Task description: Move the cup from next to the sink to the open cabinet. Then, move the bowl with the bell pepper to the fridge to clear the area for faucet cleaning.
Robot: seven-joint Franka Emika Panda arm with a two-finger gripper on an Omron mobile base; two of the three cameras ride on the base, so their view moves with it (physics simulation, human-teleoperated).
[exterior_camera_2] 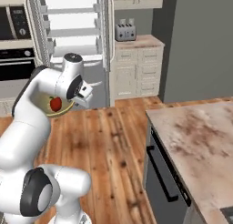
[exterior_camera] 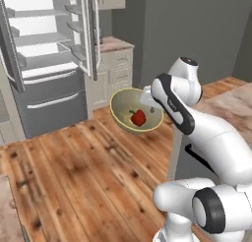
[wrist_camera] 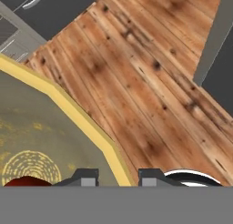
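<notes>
Carried object: wide round pale yellow-olive bowl [exterior_camera: 136, 110], centre of the left base view, raised clear above the wood-plank floor [exterior_camera: 83, 172].
Contents: small glossy red bell pepper with a green stem [exterior_camera: 139, 117], lying on the bowl's inner bottom; also seen at left centre of the right base view [exterior_camera_2: 55, 103].
Claw: two-finger gripper [wrist_camera: 117, 177], jaws drawn narrow on the bowl's rim, one dark fingertip on each side of the yellow edge at the bottom of the hand view.
Destination: tall dark grey fridge with white inner shelves [exterior_camera: 42, 39], doors open, upper left of the left base view, well apart from the bowl.
Risk, tilt: the bowl hangs from one rim point and faces the camera at a slant; further tipping could roll the pepper out.
Risk, grip: a pinch on a thin edge may slip under a sudden swing.
Risk, collision: the open fridge door with its racks [exterior_camera: 84, 32] stands between bowl and shelves; a wide bowl could clip it.
</notes>
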